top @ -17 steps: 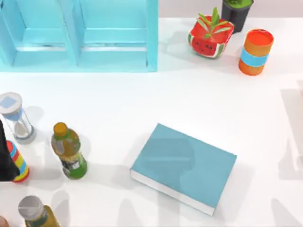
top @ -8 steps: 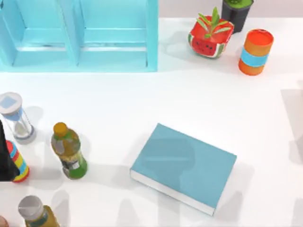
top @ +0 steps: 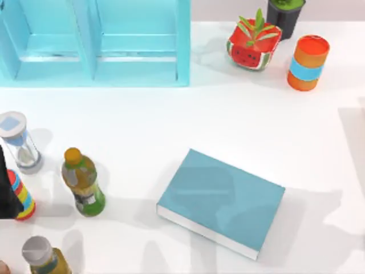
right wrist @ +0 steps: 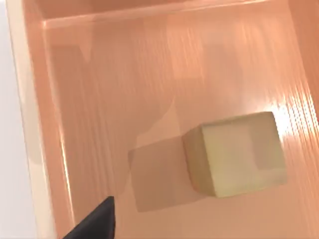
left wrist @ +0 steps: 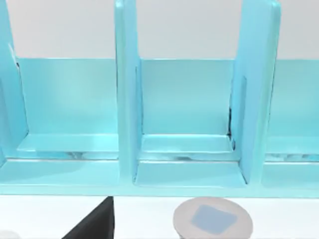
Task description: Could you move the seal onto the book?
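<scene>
At the table's left edge sits the left arm [top: 7,191], parked — finger state can't be told. The book [top: 221,201] lies flat at centre. Below the right gripper [right wrist: 92,224] — fingers indiscernible — the seal [right wrist: 234,154] stands inside a wooden tray [right wrist: 99,99].

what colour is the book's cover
Plain teal-blue, with white page edges; the book shows best in the top view.

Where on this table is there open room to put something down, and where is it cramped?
The widest bare stretch lies between the turquoise shelf and the book, reaching the table's right. The book's cover is bare too. The left edge is crowded: hourglass, green bottle, striped can.
</scene>
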{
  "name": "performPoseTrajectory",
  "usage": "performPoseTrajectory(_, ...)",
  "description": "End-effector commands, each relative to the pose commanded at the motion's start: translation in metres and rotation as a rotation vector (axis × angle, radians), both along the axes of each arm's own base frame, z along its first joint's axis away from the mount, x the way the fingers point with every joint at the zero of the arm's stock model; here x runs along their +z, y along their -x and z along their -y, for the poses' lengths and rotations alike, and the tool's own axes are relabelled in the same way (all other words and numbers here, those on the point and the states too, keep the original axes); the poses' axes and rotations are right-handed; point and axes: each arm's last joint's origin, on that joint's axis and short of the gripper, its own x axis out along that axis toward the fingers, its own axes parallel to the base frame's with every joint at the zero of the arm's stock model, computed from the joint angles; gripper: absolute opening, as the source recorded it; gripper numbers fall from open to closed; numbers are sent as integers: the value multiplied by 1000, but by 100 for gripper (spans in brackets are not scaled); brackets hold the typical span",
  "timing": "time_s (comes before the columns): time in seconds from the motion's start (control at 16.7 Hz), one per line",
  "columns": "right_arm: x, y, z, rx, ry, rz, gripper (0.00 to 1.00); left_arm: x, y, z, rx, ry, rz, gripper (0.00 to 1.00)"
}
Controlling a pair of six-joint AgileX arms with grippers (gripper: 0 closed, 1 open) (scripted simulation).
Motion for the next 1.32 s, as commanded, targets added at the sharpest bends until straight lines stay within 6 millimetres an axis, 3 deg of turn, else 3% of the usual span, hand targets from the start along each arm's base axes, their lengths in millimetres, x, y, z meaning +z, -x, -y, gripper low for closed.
performPoseTrajectory(0.24,-15,-58,36,50,-59,-278,100,0,0,0,0,0,0,100)
performPoseTrajectory(0.48,-33,-87,54,123,-112,-455,100,0,0,0,0,0,0,100)
performPoseTrajectory(1.02,-42,-92,56,161,-136,-524,100,0,0,0,0,0,0,100)
performPoseTrajectory(1.14,-53,-93,57,158,-140,-529,100,0,0,0,0,0,0,100)
performPoseTrajectory(1.32,-87,-96,59,158,-136,-523,100,0,0,0,0,0,0,100)
